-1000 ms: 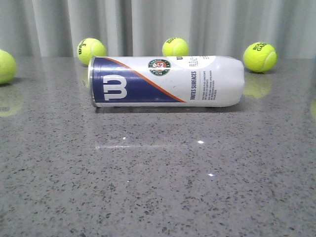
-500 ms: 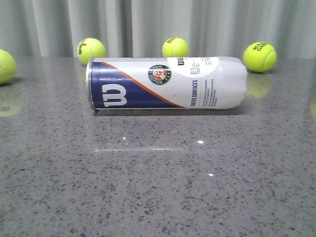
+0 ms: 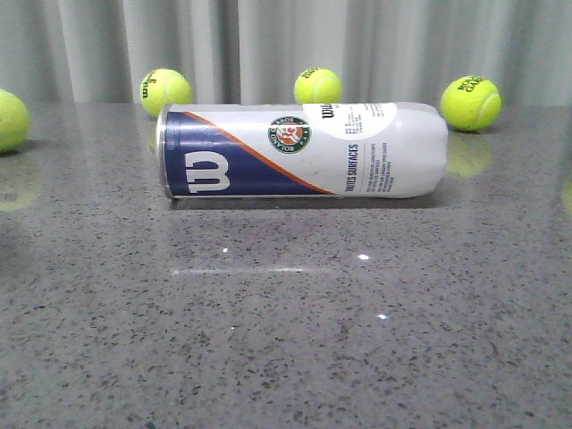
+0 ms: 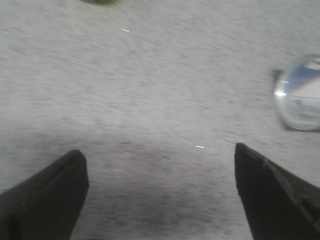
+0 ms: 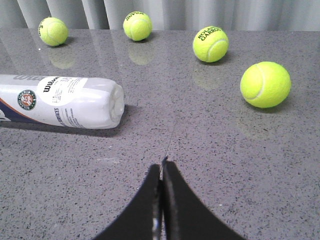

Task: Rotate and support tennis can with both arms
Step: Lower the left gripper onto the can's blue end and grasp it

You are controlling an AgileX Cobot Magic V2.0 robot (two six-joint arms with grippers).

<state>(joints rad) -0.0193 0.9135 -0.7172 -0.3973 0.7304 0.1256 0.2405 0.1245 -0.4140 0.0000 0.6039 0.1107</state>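
The tennis can (image 3: 302, 150) lies on its side on the grey speckled table, navy end with the white W to the left, white end to the right. In the right wrist view the can's white end (image 5: 65, 101) shows, apart from my right gripper (image 5: 161, 167), which is shut and empty above the table. My left gripper (image 4: 160, 165) is wide open and empty over bare table; the view is blurred, and the can's round end (image 4: 300, 95) shows at its edge. Only a dark edge of my left gripper appears in the front view.
Several yellow-green tennis balls lie along the back: one at the far left (image 3: 9, 119), one behind the can's left end (image 3: 164, 90), one behind its middle (image 3: 317, 86), one at the right (image 3: 470, 103). A grey curtain hangs behind the table.
Between a second ago and half a second ago the can rolled slightly, its W and emblem shifting lower, and moved a touch toward the front camera. It has stayed still since.
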